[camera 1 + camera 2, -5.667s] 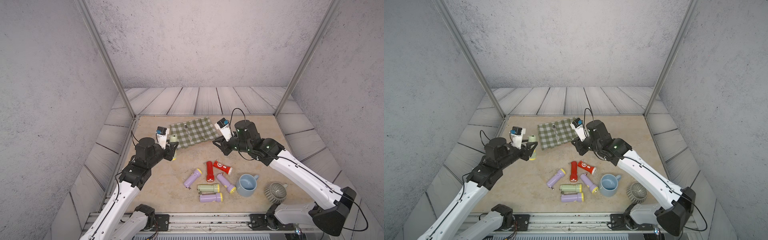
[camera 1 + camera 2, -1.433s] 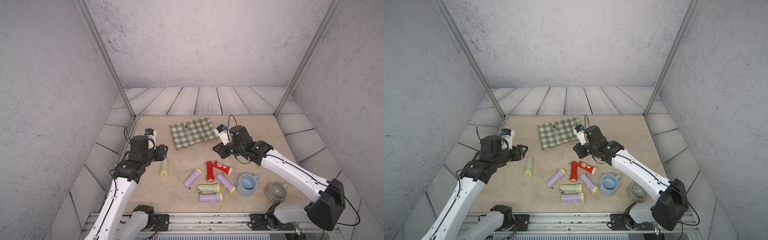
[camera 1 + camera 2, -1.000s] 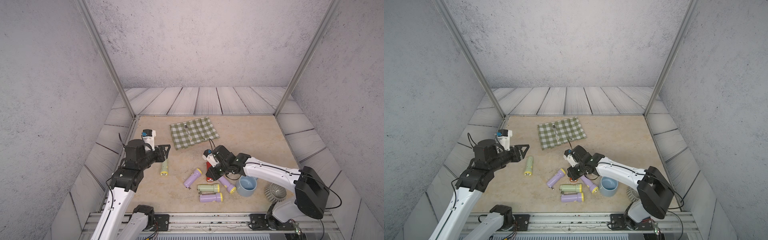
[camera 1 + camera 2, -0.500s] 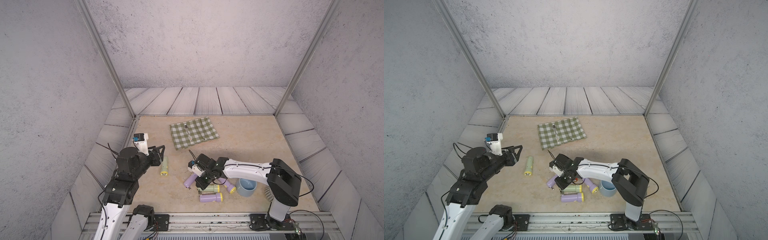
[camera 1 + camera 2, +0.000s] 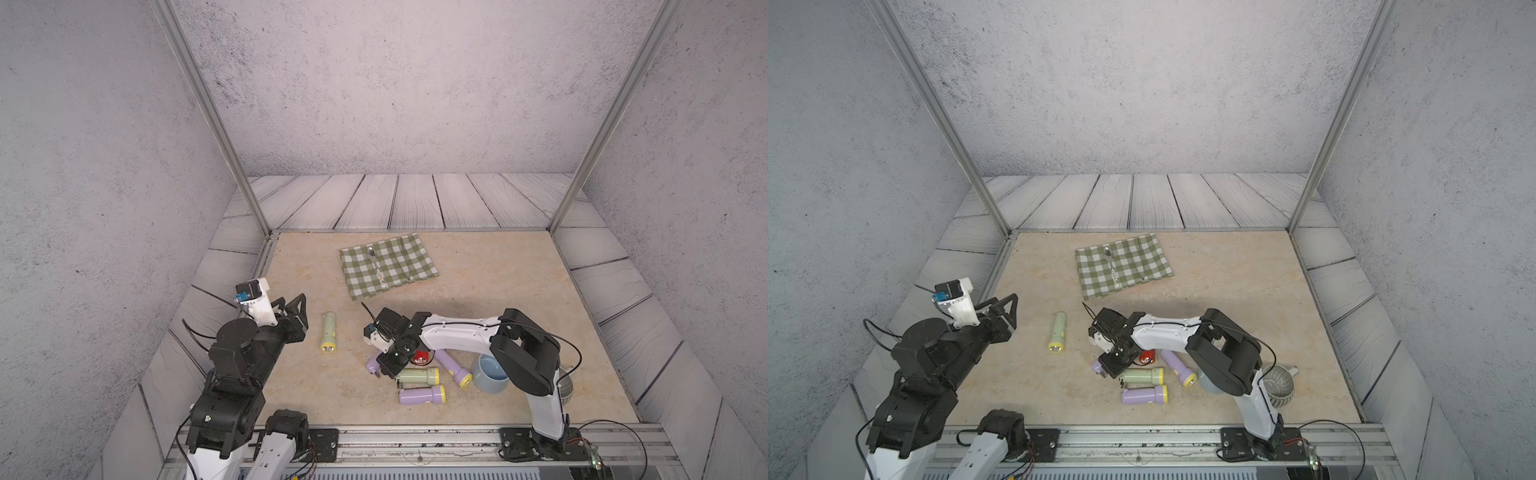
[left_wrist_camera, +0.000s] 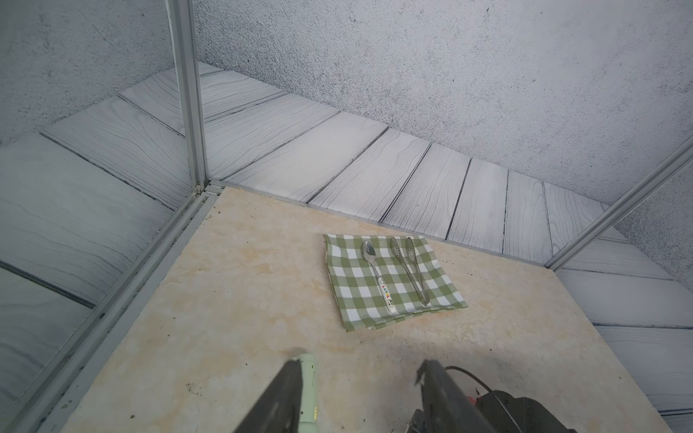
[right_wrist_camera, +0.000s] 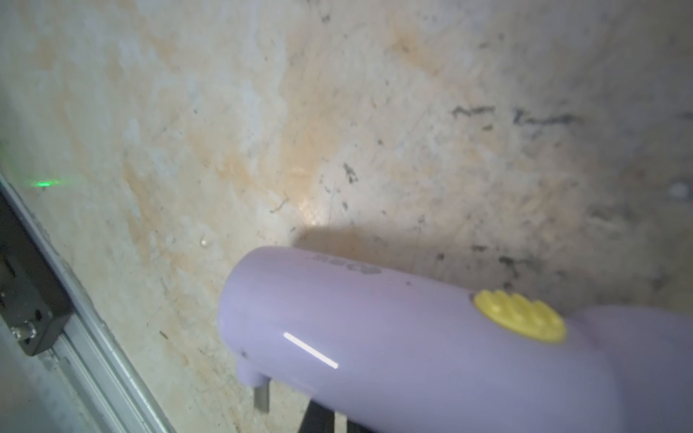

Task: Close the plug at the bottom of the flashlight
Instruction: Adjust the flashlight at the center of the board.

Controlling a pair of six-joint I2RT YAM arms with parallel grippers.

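Observation:
A purple flashlight (image 5: 372,365) lies at the near left of a flashlight pile, its tail end towards the front rail. A small grey plug (image 7: 261,399) sticks out of that tail. My right gripper (image 5: 392,365) is low over this flashlight and hides its head. In the right wrist view the purple flashlight (image 7: 412,356) covers most of the right gripper (image 7: 330,421), whose dark fingertips stand close together beside the plug, shut on nothing. A pale green flashlight (image 5: 328,336) lies alone on the table. My left gripper (image 5: 293,301) hovers open to its left, empty.
Beside the purple flashlight lie a green flashlight (image 5: 417,376), two more purple ones (image 5: 422,395) (image 5: 453,368) and two red ones (image 5: 420,357). A blue mug (image 5: 490,374) and a grey ribbed mug stand to their right. A checked cloth (image 5: 388,266) with cutlery lies further back.
My right arm has swung from beside the cloth down onto the flashlight pile and its jaws have closed. The left gripper has set the green flashlight down and drawn back to the left.

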